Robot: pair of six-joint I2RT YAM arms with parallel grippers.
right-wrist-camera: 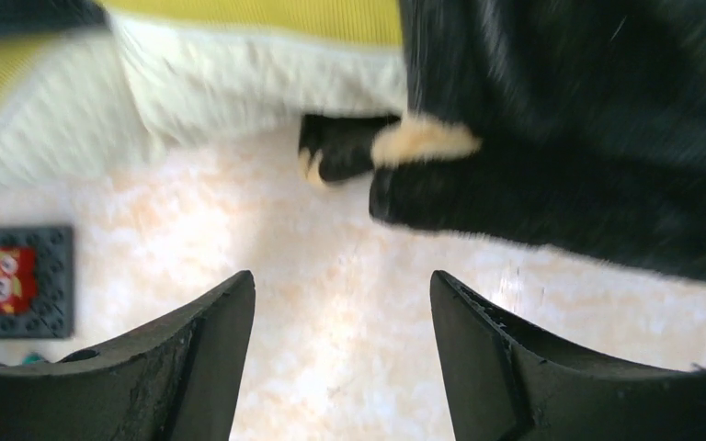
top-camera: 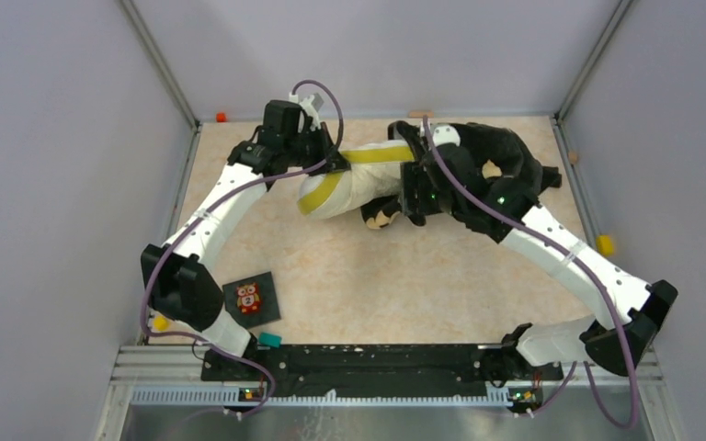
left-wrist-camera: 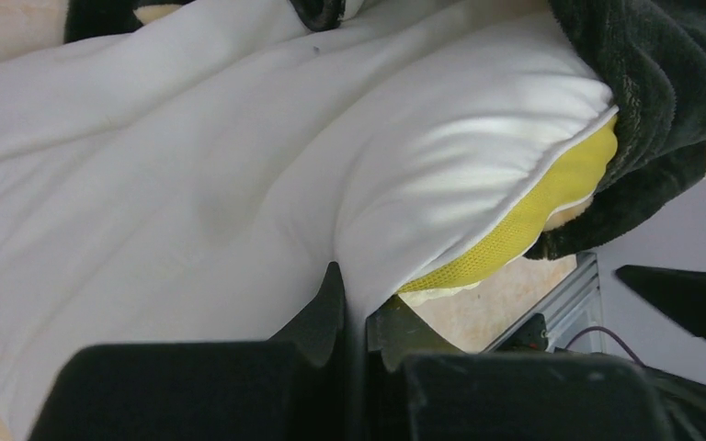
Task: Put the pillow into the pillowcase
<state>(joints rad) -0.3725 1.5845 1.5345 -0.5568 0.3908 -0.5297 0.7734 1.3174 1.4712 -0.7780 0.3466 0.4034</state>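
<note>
The white pillow (top-camera: 354, 188) with its yellow band (top-camera: 379, 154) lies at the back of the table, its right part inside the black pillowcase (top-camera: 506, 156). My left gripper (top-camera: 335, 165) is shut on a fold of the pillow's white cloth (left-wrist-camera: 193, 184), beside the yellow edge (left-wrist-camera: 552, 197); the fold runs down between the two fingertips of the gripper (left-wrist-camera: 358, 308). The pillowcase's mouth (left-wrist-camera: 662, 83) wraps the pillow's far corner. My right gripper (right-wrist-camera: 342, 289) stands open above bare table, nothing between its fingers, just short of the pillowcase's lower edge (right-wrist-camera: 561, 202) and the pillow (right-wrist-camera: 239, 83).
A small dark card with an owl picture (top-camera: 251, 299) lies near the left arm's base, also seen as the owl card (right-wrist-camera: 20, 280). Small coloured blocks sit at the table's edges: orange (top-camera: 222, 117), yellow (top-camera: 605, 244). Grey walls enclose the table.
</note>
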